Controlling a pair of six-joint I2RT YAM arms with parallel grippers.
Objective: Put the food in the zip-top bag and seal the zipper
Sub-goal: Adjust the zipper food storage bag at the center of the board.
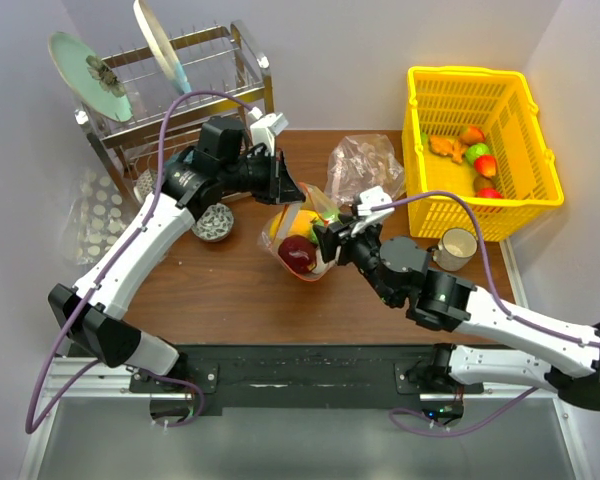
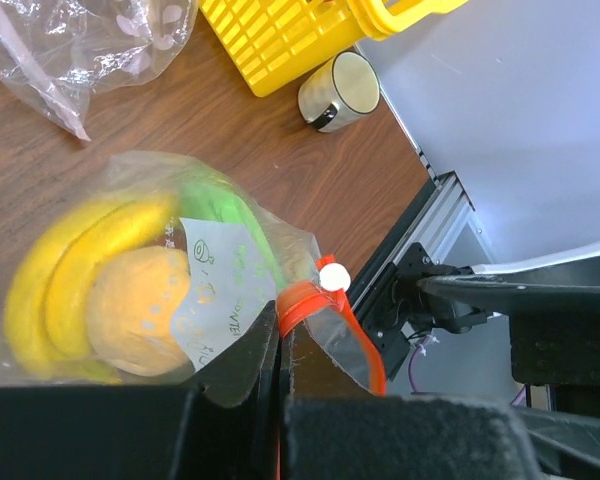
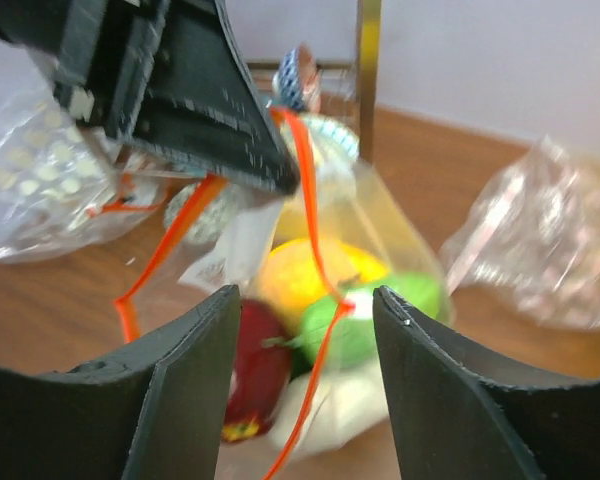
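Note:
The zip-top bag hangs over mid-table with the food in it: a yellow banana, an orange, a red apple and a green cucumber. My left gripper is shut on the red-orange zipper at the bag's mouth, just below its white end piece, and holds that edge up. The strip hangs slack in loops, with the mouth gaping. My right gripper stands open just to the right of the bag, its jaws on either side of the strip and touching nothing.
A yellow basket with more toy food stands at the back right, a mug in front of it. A crumpled clear bag lies behind the zip-top bag. A dish rack with plates, a dotted bag and a small round dish are at the left.

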